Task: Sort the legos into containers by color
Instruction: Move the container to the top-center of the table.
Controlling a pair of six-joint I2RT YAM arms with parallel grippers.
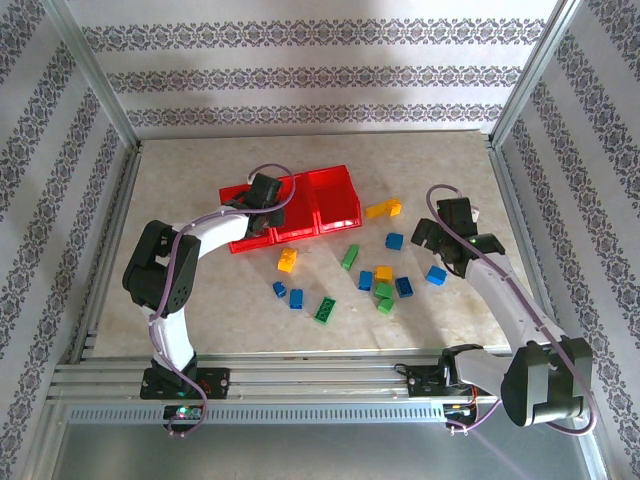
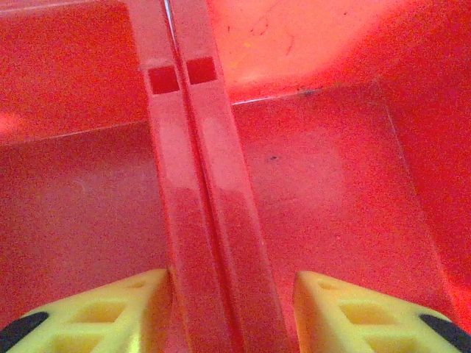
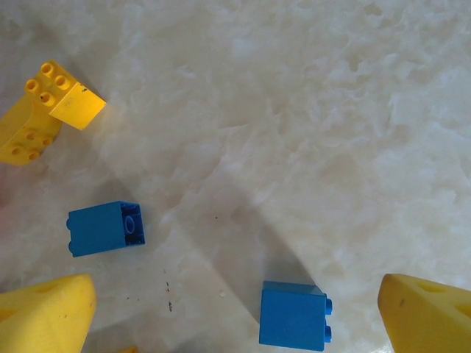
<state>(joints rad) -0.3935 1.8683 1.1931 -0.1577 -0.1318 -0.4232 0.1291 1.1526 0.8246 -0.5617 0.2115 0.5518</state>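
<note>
The red tray point(image 1: 335, 195) lies at the back centre, its three compartments side by side. My left gripper point(image 1: 262, 195) hovers over it, half open point(image 2: 232, 294), its yellow fingers point(image 2: 110, 309) straddling the double wall point(image 2: 202, 198) between two bare compartments. Legos lie loose on the table in front: yellow point(image 1: 383, 209), blue point(image 1: 394, 240), blue point(image 1: 436, 274), green point(image 1: 349, 257), yellow point(image 1: 287, 260), green point(image 1: 325, 309). My right gripper point(image 1: 428, 240) is open point(image 3: 235, 301) above a blue brick point(image 3: 294, 316); another blue brick point(image 3: 105, 228) and the yellow brick point(image 3: 48, 110) lie to its left.
A tight cluster of blue, green and yellow bricks point(image 1: 385, 288) sits at centre right, and two small blue ones point(image 1: 288, 294) lie to the left of it. Metal frame posts and patterned walls bound the table point(image 1: 200, 170) on three sides.
</note>
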